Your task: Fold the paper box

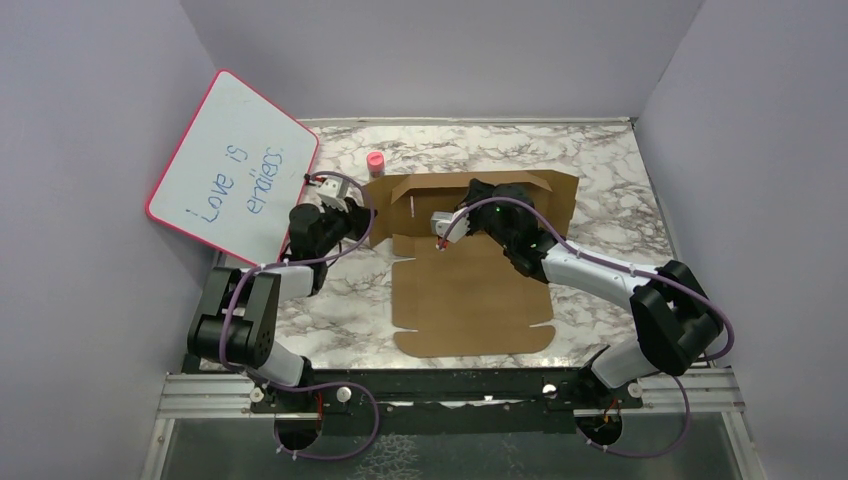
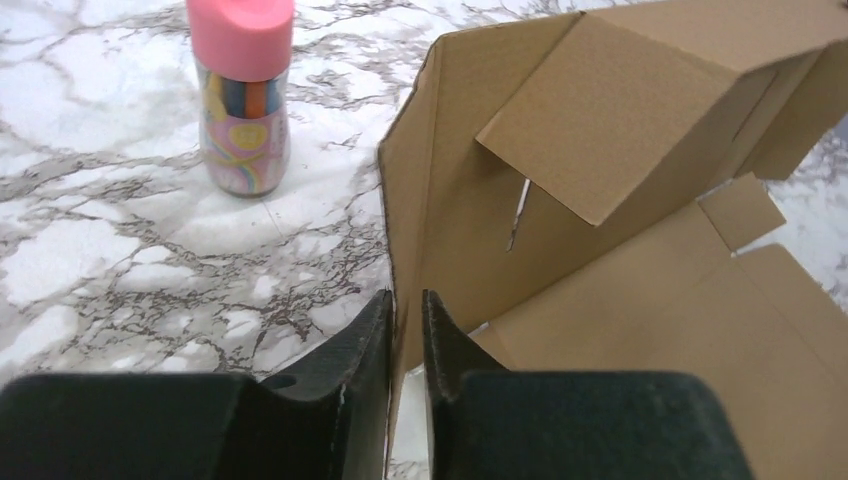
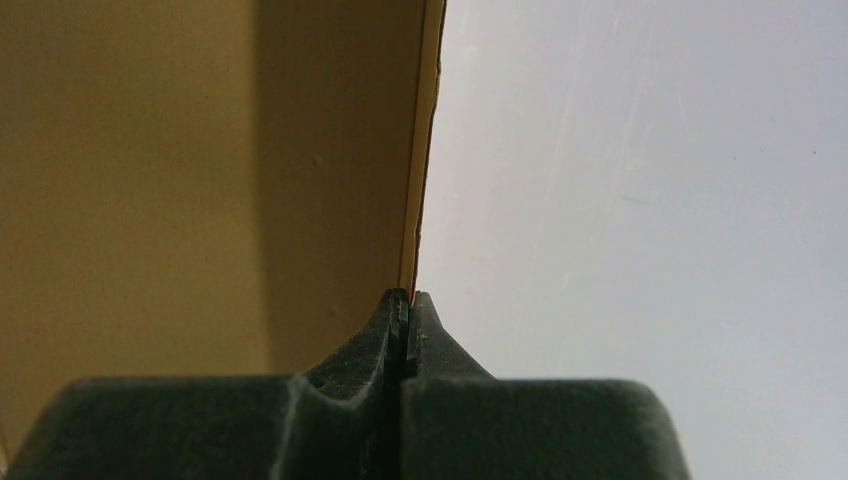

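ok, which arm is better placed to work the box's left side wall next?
Left, probably: the left gripper pinches that wall's edge on the paper box; the right gripper sits shut mid-box, at another panel's edge.

The counter [image 1: 600,170] is white marble with grey-brown veining, boxed in on three sides by plain lavender walls [image 1: 440,50]. A pink-framed whiteboard [image 1: 232,165] stands tilted at the counter's far left corner, propped against the left wall. It carries slanted blue handwriting that begins "Love is"; the second line is too small to read for sure. A small clear jar [image 1: 376,161] with a pink cap stands upright on the counter, near its far edge and left of centre. Coloured sticks show through its side above a pastel rainbow-swirl label. An aluminium rail [image 1: 450,385] runs along the counter's near edge.
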Available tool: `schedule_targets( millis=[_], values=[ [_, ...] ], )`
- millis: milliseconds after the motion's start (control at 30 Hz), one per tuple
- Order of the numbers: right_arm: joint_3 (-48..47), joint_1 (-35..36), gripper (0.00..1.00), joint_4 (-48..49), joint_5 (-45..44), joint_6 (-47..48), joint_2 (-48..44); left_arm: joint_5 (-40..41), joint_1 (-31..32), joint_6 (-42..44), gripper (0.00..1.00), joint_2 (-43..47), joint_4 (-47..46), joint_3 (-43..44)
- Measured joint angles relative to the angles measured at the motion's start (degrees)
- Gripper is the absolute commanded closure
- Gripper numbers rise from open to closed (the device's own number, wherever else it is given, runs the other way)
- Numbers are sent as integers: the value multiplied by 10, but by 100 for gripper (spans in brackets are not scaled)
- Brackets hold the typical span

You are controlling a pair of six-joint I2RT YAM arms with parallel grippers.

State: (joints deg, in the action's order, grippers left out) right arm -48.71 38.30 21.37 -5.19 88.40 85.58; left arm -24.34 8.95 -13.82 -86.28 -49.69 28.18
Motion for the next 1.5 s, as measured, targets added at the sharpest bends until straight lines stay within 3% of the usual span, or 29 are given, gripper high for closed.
schedule_targets(
  millis=[33, 633, 967, 1267, 1500],
  values=[
    [0, 0, 99, 0, 0, 1, 0, -6, 0, 1, 100, 0, 0, 0],
    [-51, -2, 99, 30, -20, 22, 43, -26, 67, 11, 100, 58, 7, -1],
    [-24, -2, 99, 68, -26, 26, 47, 72, 132, 34, 100, 51, 25, 1],
    [70, -4, 99, 184, -40, 49, 40, 210, 237, 59, 100, 27, 4, 4],
    [135, 1, 99, 245, -43, 74, 10, 266, 269, 45, 97, 1, -40, -9]
  ],
)
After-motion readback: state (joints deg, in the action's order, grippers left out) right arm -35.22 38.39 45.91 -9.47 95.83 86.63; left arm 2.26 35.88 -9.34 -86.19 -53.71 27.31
